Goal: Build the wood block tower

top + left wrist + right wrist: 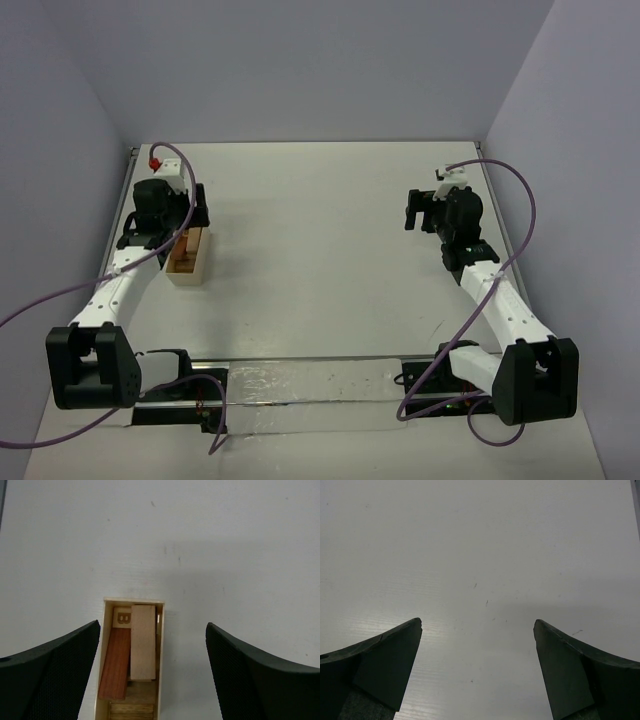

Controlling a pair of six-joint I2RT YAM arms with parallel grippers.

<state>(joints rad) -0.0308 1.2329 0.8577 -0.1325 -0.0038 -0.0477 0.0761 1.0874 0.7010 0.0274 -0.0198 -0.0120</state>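
Several wood blocks lie in a pale wooden box (133,601) (201,265) at the table's left side. Among them are a light tan block (142,642), a reddish-brown block (116,665) beside it, and a stamped tan piece (121,617) at the far end. A darker block (131,709) lies beneath them. My left gripper (152,624) (186,222) hovers open above the box, its fingers wide on either side and touching nothing. My right gripper (477,621) (413,210) is open over bare table on the right. No tower stands on the table yet.
The white table (320,230) is enclosed by pale walls at the back and on both sides. Purple cables (520,200) loop off both arms. The arm bases and a metal rail (300,385) sit at the near edge.
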